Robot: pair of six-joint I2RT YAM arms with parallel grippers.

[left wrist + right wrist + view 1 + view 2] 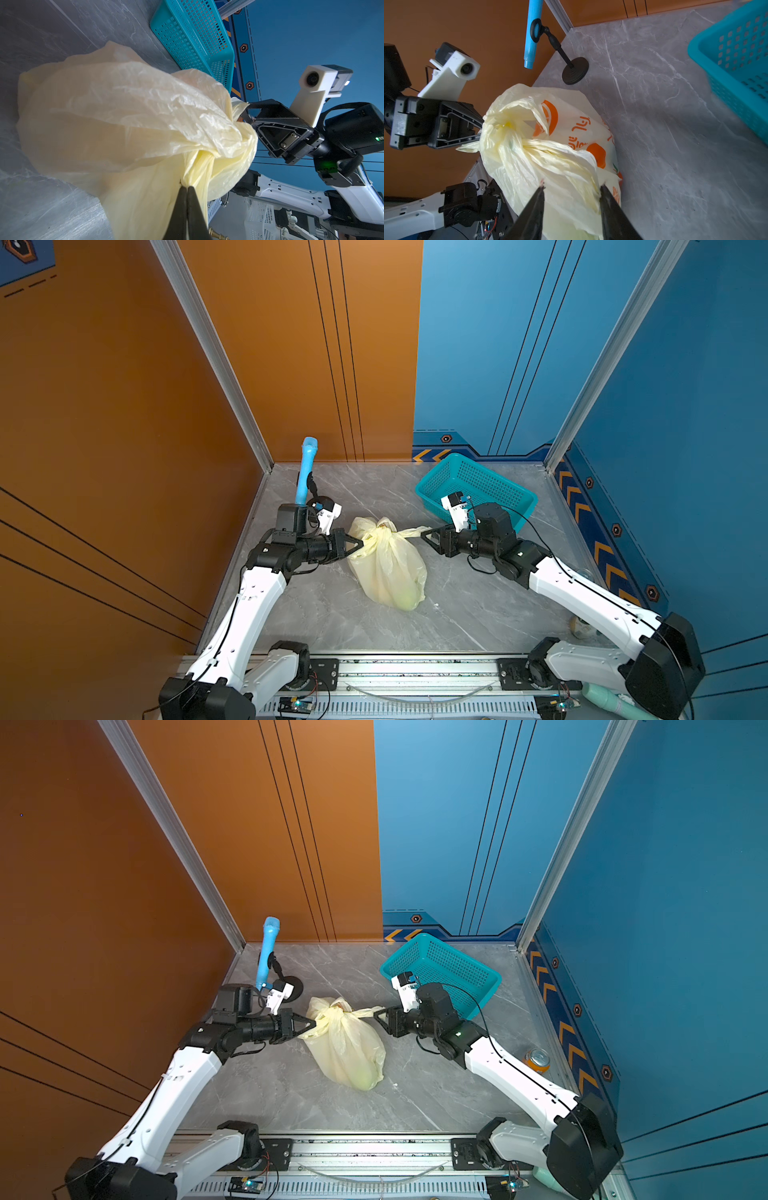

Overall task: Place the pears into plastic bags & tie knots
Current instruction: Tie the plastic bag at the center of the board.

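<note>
Pressed together at the very front of the left wrist view, the left fingers (180,207) pinch the left strap (193,172) of the pale-yellow bag (390,568), just beside the knot (207,158). Opposite them the right fingers (536,207) stand spread, and the right strap (560,160) lies loose between them — draped, not pinched.

In both top views the bag stands upright in the middle of the surface (478,593), with the knot on top. The left fingers are at the knot's 9 o'clock and the right fingers at its 3 o'clock. A green pear (407,599) shows through the film at the 6 o'clock side. The basket (478,485) sits at about 1 o'clock from the bag.

The crumpled film makes it hard to judge, but the knot looks like one soft twist rather than a cinched tie. With only one strap gripped, a pull toward 9 o'clock would likely drag the whole bag instead of tightening anything. The twist could then slacken and open — and the fruit could roll out. A hard tug might also tear the thin film at the pinch. The loose strap may slip clear before the right fingers close on it.
</note>
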